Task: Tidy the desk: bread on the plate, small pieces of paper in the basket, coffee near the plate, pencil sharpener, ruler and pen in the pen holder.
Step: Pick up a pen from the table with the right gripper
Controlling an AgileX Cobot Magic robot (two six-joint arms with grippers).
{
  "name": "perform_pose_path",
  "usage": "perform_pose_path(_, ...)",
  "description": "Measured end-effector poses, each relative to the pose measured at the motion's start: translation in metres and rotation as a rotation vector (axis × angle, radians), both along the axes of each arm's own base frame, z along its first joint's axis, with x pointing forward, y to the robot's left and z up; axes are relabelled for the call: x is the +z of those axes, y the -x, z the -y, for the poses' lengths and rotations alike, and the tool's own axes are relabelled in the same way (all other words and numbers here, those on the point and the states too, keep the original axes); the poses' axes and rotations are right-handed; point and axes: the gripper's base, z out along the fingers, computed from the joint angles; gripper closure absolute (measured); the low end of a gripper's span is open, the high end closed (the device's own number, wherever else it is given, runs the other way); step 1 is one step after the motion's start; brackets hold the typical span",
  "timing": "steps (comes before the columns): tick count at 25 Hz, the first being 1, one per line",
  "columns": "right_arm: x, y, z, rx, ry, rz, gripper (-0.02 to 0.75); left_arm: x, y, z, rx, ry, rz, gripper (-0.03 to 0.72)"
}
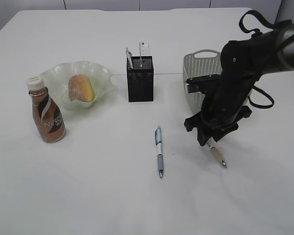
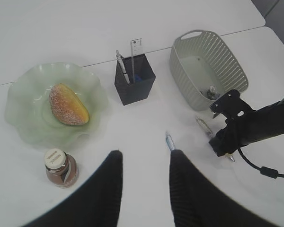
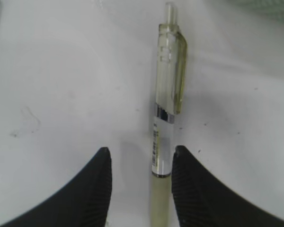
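- While the bread (image 1: 81,87) already lies on the plate (image 1: 103,74) and the coffee bottle (image 1: 47,111) stands just beside it, the step in hand is judged to be the pens.
- Right gripper (image 3: 139,163): lowered to the table over the pale pen (image 3: 166,109), near the front of the basket (image 1: 202,66). Its fingers (image 3: 87,189) are spread, one on each side of the barrel. The right finger is very close to the barrel; the left finger stands clear. The pen is not pinched and lies flat on the table.
- Left gripper (image 2: 144,161): held high above the desk, fingers spread, nothing between them.
- A second pen, the blue pen (image 1: 159,149), lies free on the table between the two arms, in front of the pen holder (image 1: 140,78).
- The pen holder already contains a ruler (image 1: 145,50) and another pen-like item. Whether the pencil sharpener is inside cannot be told.
- The basket holds a small item (image 2: 211,91); what it is cannot be told.
- Next move, as judged: close the right fingers squarely on the barrel, lift, tilt the pen upright, and lower it into the pen holder without striking the ruler. The blue pen then remains.
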Motion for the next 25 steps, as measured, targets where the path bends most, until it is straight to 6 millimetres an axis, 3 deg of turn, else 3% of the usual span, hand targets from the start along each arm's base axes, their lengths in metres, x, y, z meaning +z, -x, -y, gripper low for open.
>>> perform_pose_path(8, -0.01, -0.003, 0.0, 0.002, 0.005, 0.0, 0.393, 0.0, 0.0, 0.0, 0.0, 0.0, 0.0, 0.444)
perform_pose_path(25, -0.009, -0.011, 0.0, 0.022, 0.014, 0.089, 0.394, 0.0, 0.0, 0.0, 0.0, 0.0, 0.0, 0.444)
